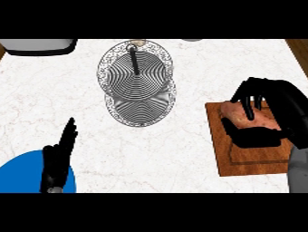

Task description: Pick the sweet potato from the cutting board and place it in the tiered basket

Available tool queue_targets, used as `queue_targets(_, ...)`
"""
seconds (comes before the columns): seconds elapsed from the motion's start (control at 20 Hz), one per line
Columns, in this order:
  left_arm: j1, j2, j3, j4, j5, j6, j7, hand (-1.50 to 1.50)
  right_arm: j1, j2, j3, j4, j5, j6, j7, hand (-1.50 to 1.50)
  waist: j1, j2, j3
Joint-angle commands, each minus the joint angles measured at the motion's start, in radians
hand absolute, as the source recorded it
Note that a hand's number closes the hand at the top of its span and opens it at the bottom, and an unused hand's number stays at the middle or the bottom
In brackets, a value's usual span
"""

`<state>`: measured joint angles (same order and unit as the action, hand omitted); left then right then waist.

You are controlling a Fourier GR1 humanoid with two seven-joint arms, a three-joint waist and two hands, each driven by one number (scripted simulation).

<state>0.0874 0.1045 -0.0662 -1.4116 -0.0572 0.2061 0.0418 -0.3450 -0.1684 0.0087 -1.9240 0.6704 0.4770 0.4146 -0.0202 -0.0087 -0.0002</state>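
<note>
An orange-pink sweet potato [240, 116] lies on the brown wooden cutting board [250, 158] at the right of the counter. My right hand [277, 106] is over it, fingers curled down across its far side and thumb wrapped under its near side, so much of the potato is hidden. The tiered wire basket [137, 81], two round wire trays on a dark central post, stands at the counter's far middle, left of the board. My left hand [58, 156] rests at the lower left with fingers straight and holds nothing.
A blue round plate [13, 176] lies at the lower left edge, partly under my left hand. A grey appliance [36, 45] sits at the far left corner. White marble counter [170, 154] lies between basket and board.
</note>
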Motion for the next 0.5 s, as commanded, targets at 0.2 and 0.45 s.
queue_targets(0.2, 0.021, -0.023, -0.011, 0.003, -0.011, 0.003, -0.033, 0.0, -0.206, -0.04, -0.132, -0.237, -0.172, 0.168, 0.229, 1.5, 0.02, 0.006, 0.0)
queue_targets(0.45, -0.054, 0.005, 0.018, 0.006, -0.001, -0.021, 0.045, 0.0, -0.412, -0.016, -0.09, -0.111, -0.133, 0.121, 0.345, 1.5, 0.026, 0.008, 0.0)
